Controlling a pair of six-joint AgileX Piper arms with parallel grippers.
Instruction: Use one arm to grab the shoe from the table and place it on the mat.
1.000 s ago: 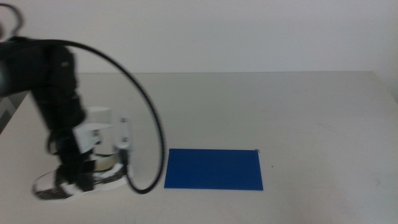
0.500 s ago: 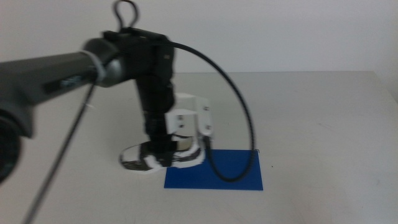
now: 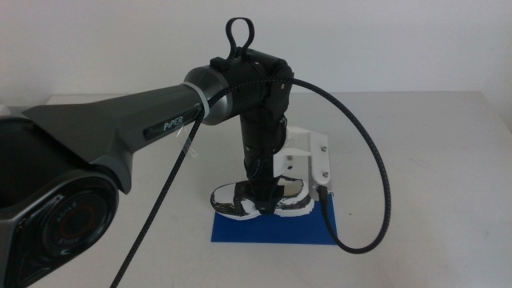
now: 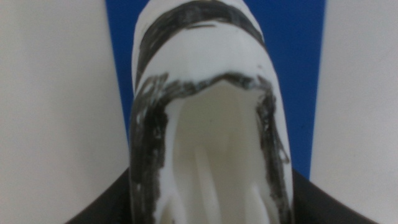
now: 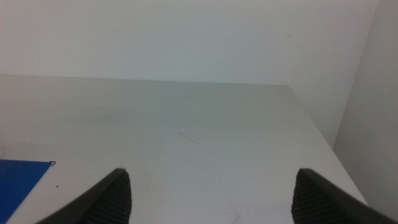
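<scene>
Left gripper [image 3: 262, 200] clamped on the shoe [image 3: 260, 200], holding it over the mat's [image 3: 272, 228] far edge, toe toward the mat's left end. Mat sits near the table's [image 3: 416, 144] front edge. Right gripper [image 5: 211, 193] parked, jaws wide apart, holding nothing.

Robot lab or test bench: bare off-white table [image 3: 416, 144] against blank wall, Piper-branded arm [image 3: 152, 120] reaching over it.

Matt table [image 3: 416, 160], smooth blue mat [image 3: 272, 230]
</scene>
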